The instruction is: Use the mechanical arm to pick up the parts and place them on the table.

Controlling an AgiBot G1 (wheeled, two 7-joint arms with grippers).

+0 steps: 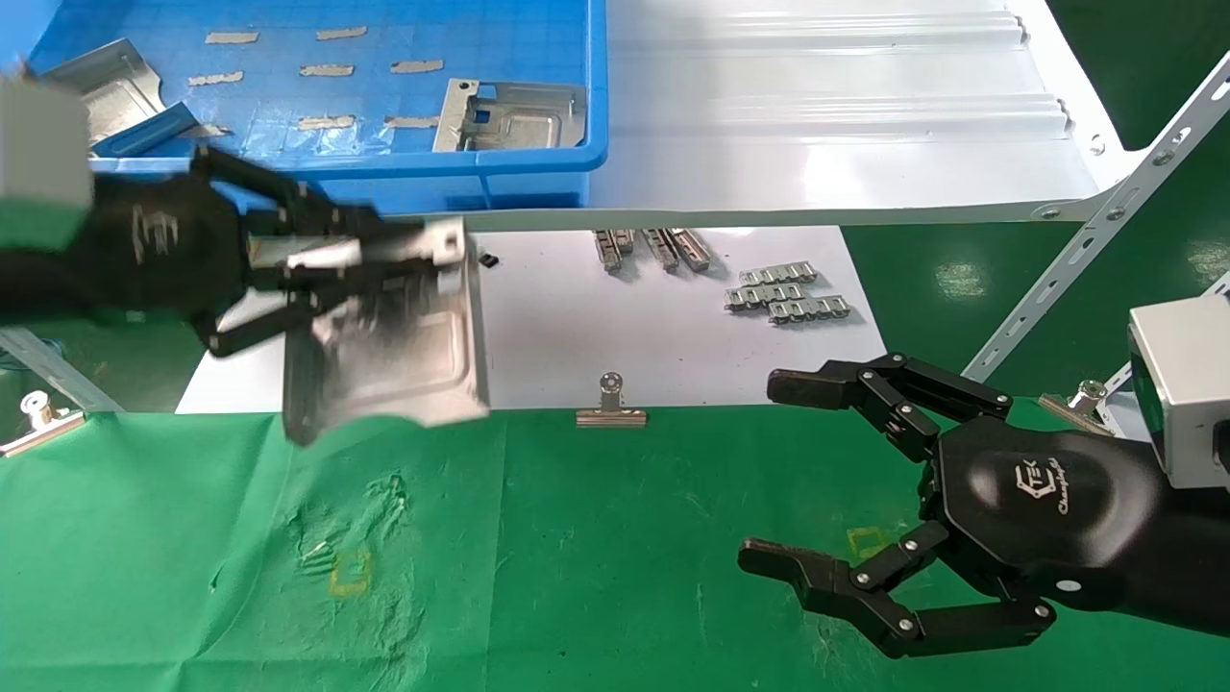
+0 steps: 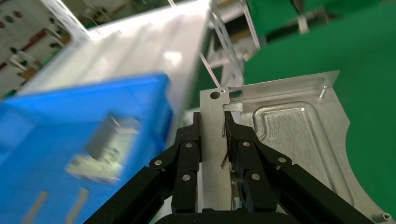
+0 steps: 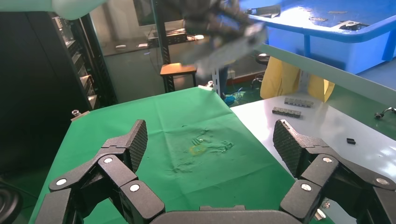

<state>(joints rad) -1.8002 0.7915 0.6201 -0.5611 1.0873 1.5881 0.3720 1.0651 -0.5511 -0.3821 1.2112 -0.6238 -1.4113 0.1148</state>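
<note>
My left gripper [image 1: 437, 255] is shut on the edge of a silvery stamped metal part [image 1: 404, 351] and holds it in the air over the near edge of the white tabletop, high above the green cloth table [image 1: 596, 557]. In the left wrist view the black fingers [image 2: 243, 154] pinch the part [image 2: 299, 140] at its folded tab. Two more parts lie in the blue bin [image 1: 538, 163]: one at its right [image 1: 514, 115], one at its far left [image 1: 115, 86]. My right gripper [image 1: 759, 471] is open and empty over the cloth at the right.
A yellow square outline [image 1: 351, 574] marks the wrinkled cloth below the held part. A silver binder clip [image 1: 611, 404] holds the cloth's far edge. Small grey link strips [image 1: 783, 293] lie on the white tabletop. A glossy white shelf [image 1: 826, 115] carries the bin.
</note>
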